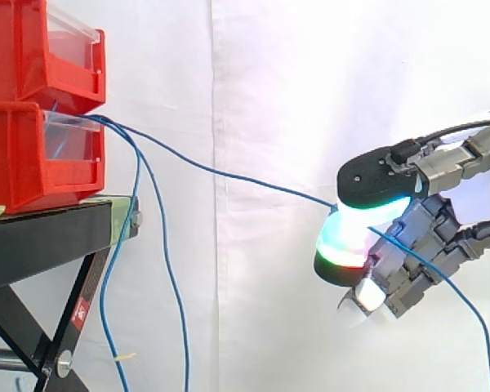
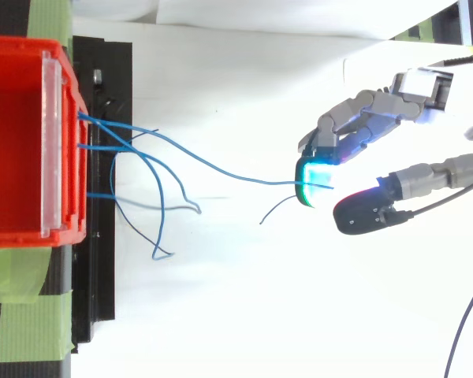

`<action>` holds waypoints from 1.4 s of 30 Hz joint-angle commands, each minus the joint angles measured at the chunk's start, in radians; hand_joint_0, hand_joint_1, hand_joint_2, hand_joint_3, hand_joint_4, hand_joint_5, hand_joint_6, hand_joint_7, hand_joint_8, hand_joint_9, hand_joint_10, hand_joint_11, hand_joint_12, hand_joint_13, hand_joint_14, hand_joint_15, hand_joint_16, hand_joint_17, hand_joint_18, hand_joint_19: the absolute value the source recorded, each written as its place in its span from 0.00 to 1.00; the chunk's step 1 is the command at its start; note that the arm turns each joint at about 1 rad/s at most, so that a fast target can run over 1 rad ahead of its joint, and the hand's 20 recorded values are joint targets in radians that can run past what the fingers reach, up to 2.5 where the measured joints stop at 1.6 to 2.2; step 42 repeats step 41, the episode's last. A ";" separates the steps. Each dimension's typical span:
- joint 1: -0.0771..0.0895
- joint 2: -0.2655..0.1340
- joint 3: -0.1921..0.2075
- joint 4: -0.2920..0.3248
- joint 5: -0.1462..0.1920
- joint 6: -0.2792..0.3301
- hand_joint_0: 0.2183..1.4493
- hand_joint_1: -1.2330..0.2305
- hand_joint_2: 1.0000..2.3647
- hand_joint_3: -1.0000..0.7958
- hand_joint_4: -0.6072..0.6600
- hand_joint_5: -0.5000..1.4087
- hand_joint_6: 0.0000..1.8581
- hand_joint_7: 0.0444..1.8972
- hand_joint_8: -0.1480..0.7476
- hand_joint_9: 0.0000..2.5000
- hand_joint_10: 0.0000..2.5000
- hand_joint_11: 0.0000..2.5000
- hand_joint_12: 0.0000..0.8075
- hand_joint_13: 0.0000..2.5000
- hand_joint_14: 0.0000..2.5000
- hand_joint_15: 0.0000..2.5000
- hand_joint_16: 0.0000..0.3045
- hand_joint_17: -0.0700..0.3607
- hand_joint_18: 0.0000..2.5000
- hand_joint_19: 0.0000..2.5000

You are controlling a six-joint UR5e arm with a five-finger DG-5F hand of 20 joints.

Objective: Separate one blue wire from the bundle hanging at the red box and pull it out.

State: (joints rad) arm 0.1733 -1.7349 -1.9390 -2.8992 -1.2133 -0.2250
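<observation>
hand (image 1: 416,233) well right of the bins, pads pinching one blue wire (image 1: 229,174) | wire runs from lower red bin (image 1: 16,155) across to hand, tail drooping beyond | other wires (image 1: 138,175) hang beside stand (image 1: 41,237)

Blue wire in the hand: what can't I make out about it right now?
Free end: side view, the blue wire past the hand leaves the bottom edge.
Origin: side view, hidden inside the lower red bin; top view, the upper red bin covers it.
Pinch spot: top view, the glowing pad washes it out.
</observation>
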 commanded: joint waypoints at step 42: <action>0.000 0.000 0.000 0.000 0.000 0.000 0.31 0.34 0.01 0.52 0.59 0.19 0.47 0.60 0.62 0.34 0.00 0.27 0.60 0.21 0.00 0.18 0.21 0.49 0.21 0.14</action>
